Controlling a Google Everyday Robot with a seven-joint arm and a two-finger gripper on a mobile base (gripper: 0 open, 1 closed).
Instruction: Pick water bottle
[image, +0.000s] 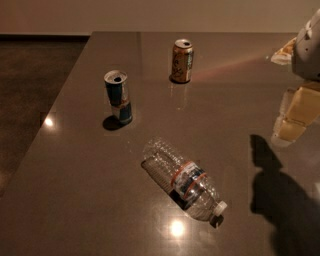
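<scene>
Lying on its side near six o'clock on the counter (75, 175), the water bottle (182, 179) could roll away if nudged by the tool (289, 131), which hangs empty at three o'clock, its jaws fully open.

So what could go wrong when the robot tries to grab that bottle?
1. The water bottle lies on its side on the smooth table, so it could roll away if nudged.
2. The hand hangs off to the right, apart from the bottle, and might come down off-centre.
3. The blue-and-silver can stands nearby; a wide swing could knock it over.
</scene>
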